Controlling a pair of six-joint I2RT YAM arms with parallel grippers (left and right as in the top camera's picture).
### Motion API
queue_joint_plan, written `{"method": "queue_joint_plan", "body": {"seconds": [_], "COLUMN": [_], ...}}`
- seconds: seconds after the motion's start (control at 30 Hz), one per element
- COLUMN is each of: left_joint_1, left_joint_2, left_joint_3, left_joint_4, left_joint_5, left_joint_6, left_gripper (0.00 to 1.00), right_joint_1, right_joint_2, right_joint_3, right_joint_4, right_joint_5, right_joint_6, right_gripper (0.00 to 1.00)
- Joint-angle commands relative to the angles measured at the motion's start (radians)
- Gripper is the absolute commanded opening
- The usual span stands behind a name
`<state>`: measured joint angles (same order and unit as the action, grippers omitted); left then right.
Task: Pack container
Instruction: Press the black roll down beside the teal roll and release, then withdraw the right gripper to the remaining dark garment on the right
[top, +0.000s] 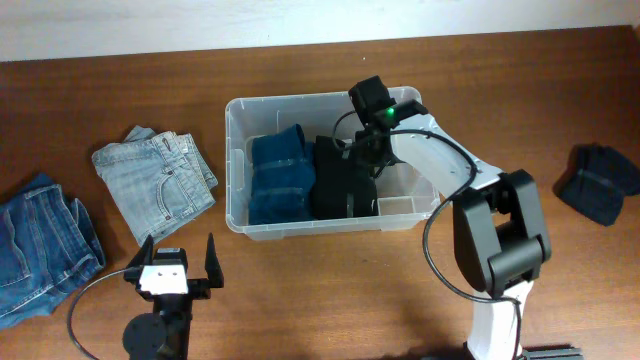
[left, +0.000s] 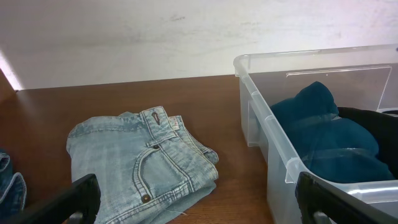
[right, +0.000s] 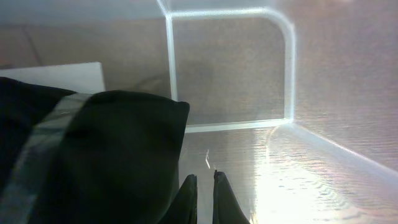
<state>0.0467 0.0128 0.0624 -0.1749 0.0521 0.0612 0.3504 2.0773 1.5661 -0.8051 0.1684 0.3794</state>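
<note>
Right now my right gripper (right: 204, 177) is down inside the container (top: 228, 160), fingers pinched together with nothing between them, the tips low over the bare floor just beside the right edge of the folded black garment (right: 106, 155). The container sits mid-tabletop toward the far edge. Folded teal jeans (top: 278, 175) lie against its left wall, the black piece touches them in the middle, and the right end is bare down to the white label (top: 400, 205). I judge the step in hand to be settling the black garment snug against the teal pair, so the right end can take more. To do that well, I should use the shut fingers as a blunt pusher, low against the fold rather than on top of it, and nudge toward the left wall without snagging the cloth. Then I should lift straight up past the rim before swinging away. My left gripper (top: 180, 242) hangs wide open and empty at the near edge, facing the folded light-blue jeans (top: 155, 180) that lie left of the container. Darker jeans (top: 40, 245) wait at the left edge and a dark garment (top: 600, 185) at the right edge.
</note>
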Motion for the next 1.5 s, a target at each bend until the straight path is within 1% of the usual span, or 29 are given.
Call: {"method": "queue_joint_plan", "body": {"seconds": [0.0, 0.17, 0.2, 0.3, 0.33, 0.63, 0.67, 0.9, 1.03, 1.17, 1.27, 1.47], "left_joint_1": [0.004, 0.004, 0.004, 0.005, 0.004, 0.004, 0.004, 0.005, 0.004, 0.005, 0.005, 0.004], "left_joint_2": [-0.007, -0.007, -0.007, -0.007, -0.007, -0.007, -0.007, -0.007, -0.007, -0.007, -0.007, -0.007], "left_joint_3": [-0.01, -0.01, -0.01, -0.01, -0.01, -0.01, -0.01, -0.01, -0.01, -0.01, -0.01, -0.01], "left_joint_4": [0.002, 0.002, 0.002, 0.002, 0.002, 0.002, 0.002, 0.002, 0.002, 0.002, 0.002, 0.002], "left_joint_5": [-0.005, -0.004, -0.004, -0.004, -0.004, -0.004, -0.004, -0.004, -0.004, -0.004, -0.004, -0.004], "left_joint_6": [0.016, 0.016, 0.015, 0.016, 0.016, 0.016, 0.016, 0.016, 0.016, 0.016, 0.016, 0.016], "left_gripper": [1.0, 1.0, 1.0, 1.0, 1.0, 1.0, 1.0, 1.0, 1.0, 1.0, 1.0, 1.0], "right_joint_1": [0.003, 0.003, 0.003, 0.003, 0.003, 0.001, 0.001, 0.0, -0.036, -0.15, -0.285, -0.651], "right_joint_2": [0.042, 0.063, 0.063, 0.063, 0.063, 0.041, 0.023, -0.103, -0.183, -0.264, -0.32, -0.345], "right_joint_3": [0.009, 0.009, 0.01, 0.01, 0.01, 0.037, 0.056, 0.211, 0.304, 0.352, 0.353, 0.352], "right_joint_4": [0.003, 0.023, 0.038, 0.078, 0.08, 0.008, -0.013, -0.137, -0.24, -0.324, -0.373, -0.461], "right_joint_5": [0.019, -0.034, -0.072, -0.213, -0.23, -0.119, -0.101, -0.084, -0.077, -0.077, -0.08, -0.082], "right_joint_6": [0.023, 0.019, -0.003, -0.148, -0.186, -0.189, -0.19, -0.192, -0.164, -0.152, -0.135, -0.134], "right_gripper": [0.04, 0.04, 0.04, 0.04, 0.04, 0.05, 0.09, 0.17, 0.17, 0.17, 0.17, 0.17]}}
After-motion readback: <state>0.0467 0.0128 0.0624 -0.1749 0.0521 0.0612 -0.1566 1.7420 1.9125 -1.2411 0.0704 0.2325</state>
